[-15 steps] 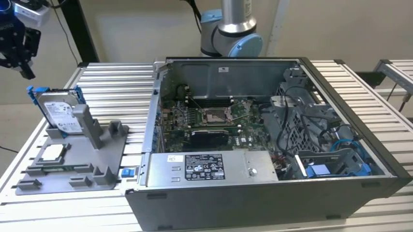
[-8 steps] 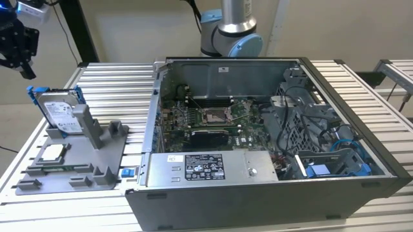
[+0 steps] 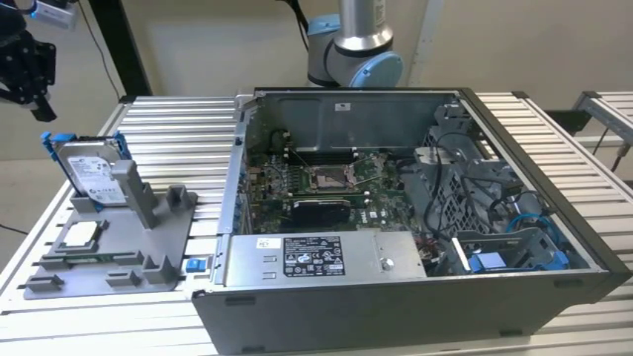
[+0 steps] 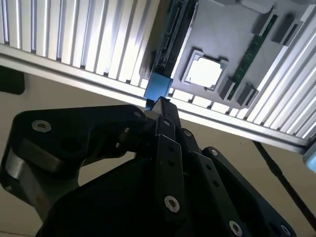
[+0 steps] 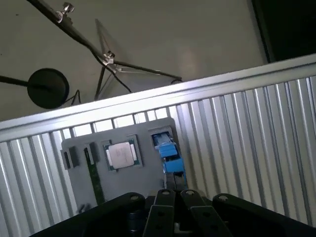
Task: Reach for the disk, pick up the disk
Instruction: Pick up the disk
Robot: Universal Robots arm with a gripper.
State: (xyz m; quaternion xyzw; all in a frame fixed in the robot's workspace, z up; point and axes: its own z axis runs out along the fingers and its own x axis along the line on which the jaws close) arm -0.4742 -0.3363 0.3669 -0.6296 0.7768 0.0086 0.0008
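Gripper: you see it [image 3: 41, 111] high at the exterior view's left, in the air above the disk and apart from it, touching nothing.
Fingers: in both wrist views the black fingers [image 4: 165, 148] [image 5: 163, 207] lie closed together, with nothing between them.
Disk: your target [image 3: 91, 174] stands on edge in a slot at the far end of the grey holder, label facing the front, blue rails along its sides. In both wrist views you look at it edge-on, just past the fingertips [image 4: 173, 34] [image 5: 170, 153].
Grey holder: this moulded tray [image 3: 148, 245] lies flat on the table, just beside the computer case.
CPU chip: the small square chip [image 3: 81, 233] [image 4: 205, 71] [image 5: 121, 154] sits in a recess of the holder, near the disk but apart from it.
Memory stick: a thin green strip [image 4: 249, 54] [image 5: 94, 177] lies in the holder on the chip's other side.
Table: its ribbed metal top [image 3: 178, 119] carries the holder and the case.
Computer case: it [image 3: 396, 311] lies open on its side, filling the middle and the exterior view's right, with the motherboard [image 3: 327, 185] exposed.
Arm: its grey and blue base joint [image 3: 354, 52] rises behind the case.
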